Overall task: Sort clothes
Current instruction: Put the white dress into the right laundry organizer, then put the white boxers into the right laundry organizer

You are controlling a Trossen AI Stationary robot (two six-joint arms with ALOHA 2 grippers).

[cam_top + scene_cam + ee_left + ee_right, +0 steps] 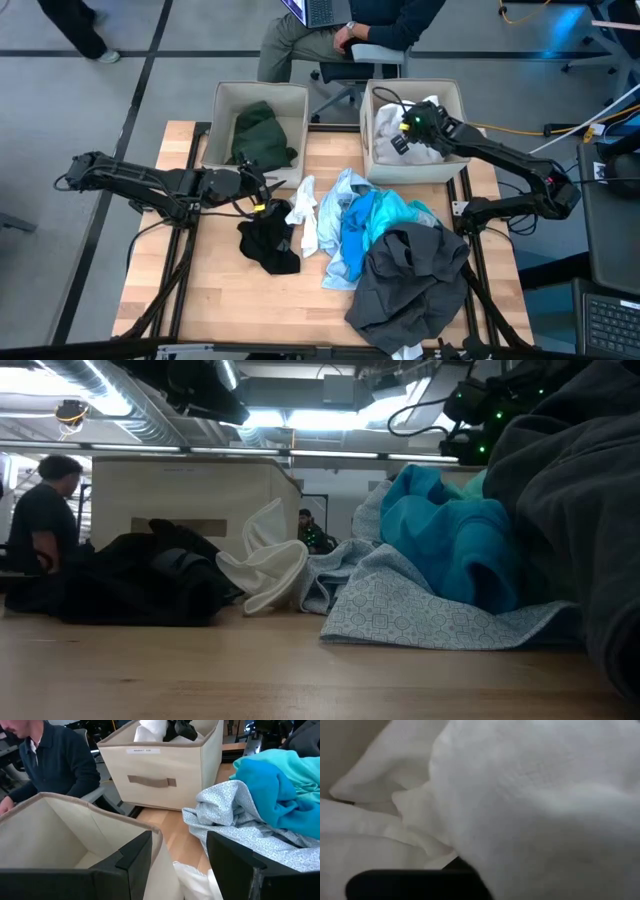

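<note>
**Sort clothes: R pincer down in right bin, L pincer open by left bin**

White fabric [530,795] fills the R wrist cam, pressed right up to the lens; a dark finger edge shows under it, but can't tell if the right pincer [405,128] is open or closed. High view puts that pincer inside the right bin [452,92], on/over the white garment there.

Left pincer [262,187] sits well above the desk [180,290] just beside the left bin [222,100] front corner. Fingers [132,862] spread apart, nothing between them. L wrist cam looks past them at the left bin wall, w/ pale blue patterned cloth and turquoise off to one side and the right bin farther back.

Clothes, where they are:
- dark green garment [263,135]: in left bin.
- small black garment [268,243]: on desk, well below the left pincer, just in front of it.
- small white piece [304,212]: on desk betw. black one and pale blue one, touching both sides in low view.
- pale blue garment [341,215]: desk centre, partly under turquoise.
- turquoise garment [380,218]: on top of pale blue, upper edge of grey overlaps it.
- dark grey garment [410,285]: biggest, desk front-right, hanging to the front edge.

Bkgd: person seated [345,30] behind the bins w/ laptop; another person [42,520] visible at far side in low view.
</note>
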